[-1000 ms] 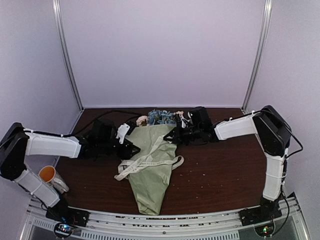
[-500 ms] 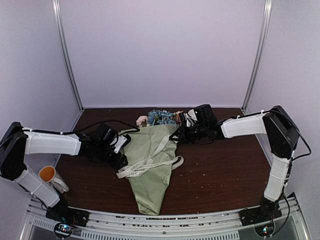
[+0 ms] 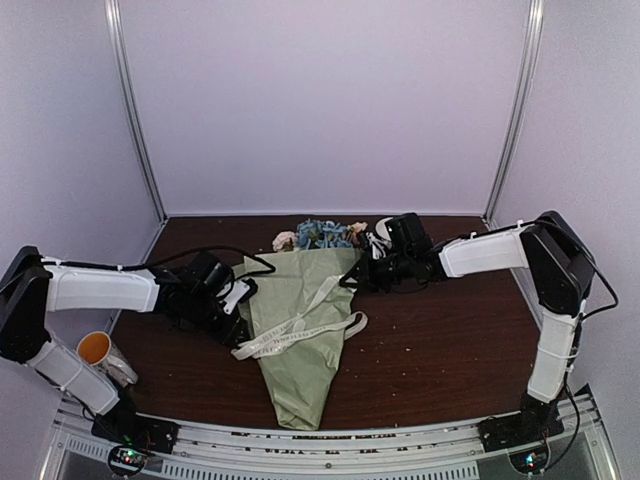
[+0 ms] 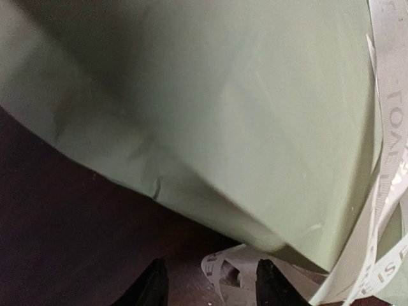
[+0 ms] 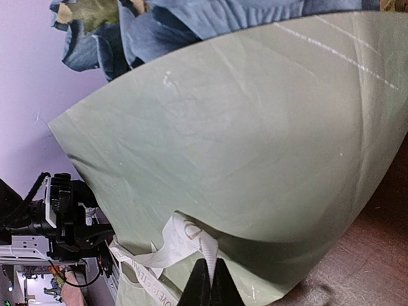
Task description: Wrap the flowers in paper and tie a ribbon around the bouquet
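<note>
Bouquet (image 3: 297, 385) lay mid-table, narrow tip toward the near edge, wide end toward the far edge. Blue and pink flowers (image 3: 320, 235) stuck out of the sage-green paper (image 4: 223, 115) cone. Cream ribbon (image 3: 290, 335) was draped across the cone's middle, one strand running up to its right rim. Printed lettering was only partly legible, one word looked like "LOVE".

Right gripper (image 5: 207, 280) had its fingers pressed together, pinching the ribbon end at the right rim. Left gripper (image 4: 211, 285) was at the cone's left side with its fingers spread, a ribbon loop in the gap, not gripped.

Dark brown table (image 3: 450, 340). White mug (image 3: 100, 352) with orange inside was near the near left corner.
</note>
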You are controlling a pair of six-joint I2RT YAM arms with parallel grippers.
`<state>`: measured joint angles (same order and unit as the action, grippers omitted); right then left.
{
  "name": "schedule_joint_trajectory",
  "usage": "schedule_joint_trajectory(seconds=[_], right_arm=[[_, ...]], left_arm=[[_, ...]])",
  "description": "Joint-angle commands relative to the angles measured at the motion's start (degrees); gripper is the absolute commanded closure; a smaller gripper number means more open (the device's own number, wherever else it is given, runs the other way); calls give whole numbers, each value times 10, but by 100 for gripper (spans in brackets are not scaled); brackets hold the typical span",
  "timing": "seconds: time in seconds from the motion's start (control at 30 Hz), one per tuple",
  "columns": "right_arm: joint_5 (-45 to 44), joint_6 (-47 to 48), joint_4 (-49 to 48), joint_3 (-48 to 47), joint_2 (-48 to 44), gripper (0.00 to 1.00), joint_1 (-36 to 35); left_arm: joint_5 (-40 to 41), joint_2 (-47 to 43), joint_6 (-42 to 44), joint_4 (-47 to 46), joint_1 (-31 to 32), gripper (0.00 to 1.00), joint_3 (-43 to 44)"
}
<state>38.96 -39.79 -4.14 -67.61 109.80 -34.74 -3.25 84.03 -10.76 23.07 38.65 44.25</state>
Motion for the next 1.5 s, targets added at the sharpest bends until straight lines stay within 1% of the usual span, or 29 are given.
schedule_joint_trajectory(seconds=[0.0, 0.13, 0.27, 0.33, 0.43, 0.5, 0.57, 0.73, 0.87, 0.97, 1.1, 1.23, 1.27, 1.3, 1.37, 1.4, 1.43, 1.47], right_arm=[[-3, 15, 15, -16, 14, 100, -6], [-3, 21, 26, -25, 15, 100, -8], [-3, 24, 31, -27, 17, 100, -9], [-1, 22, 31, -28, 18, 100, -9], [0, 22, 31, -33, 18, 100, -11], [-1, 23, 35, -38, 19, 100, -11], [0, 24, 38, -40, 20, 100, -12], [1, 25, 37, -37, 18, 100, -13], [1, 26, 37, -37, 16, 100, -13], [0, 25, 35, -37, 16, 100, -12], [1, 23, 33, -38, 21, 100, -13], [2, 22, 30, -36, 21, 100, -13], [2, 22, 30, -35, 21, 100, -13], [2, 23, 30, -34, 20, 100, -13], [3, 23, 32, -34, 19, 100, -13], [3, 23, 32, -33, 18, 100, -12], [2, 24, 33, -33, 17, 100, -12], [1, 24, 33, -35, 17, 100, -13]], left_arm=[[-29, -29, -23, 19, 1, 49, -22], [-30, -58, -31, 28, 1, 49, -8], [-44, -120, -24, 30, 1, 50, -10], [-27, -128, -23, 52, 1, 50, -14], [-4, -75, -13, 150, 1, 51, 26], [-20, -38, -6, 174, 3, 49, 43], [-27, -26, 7, 169, 9, 46, 48], [-3, -22, 55, 130, 10, 41, 55], [-17, 18, 81, 105, 12, 39, 58], [-14, 44, 96, 96, 25, 36, 68], [47, 75, 96, 108, 30, 33, 102], [66, 74, 87, 91, 29, 34, 119], [57, 66, 87, 75, 29, 38, 113], [46, 58, 87, 60, 29, 46, 104], [27, 40, 82, 56, 29, 75, 93], [27, 30, 79, 62, 30, 91, 89], [31, 19, 76, 74, 29, 100, 86], [39, 8, 72, 88, 29, 100, 84]])
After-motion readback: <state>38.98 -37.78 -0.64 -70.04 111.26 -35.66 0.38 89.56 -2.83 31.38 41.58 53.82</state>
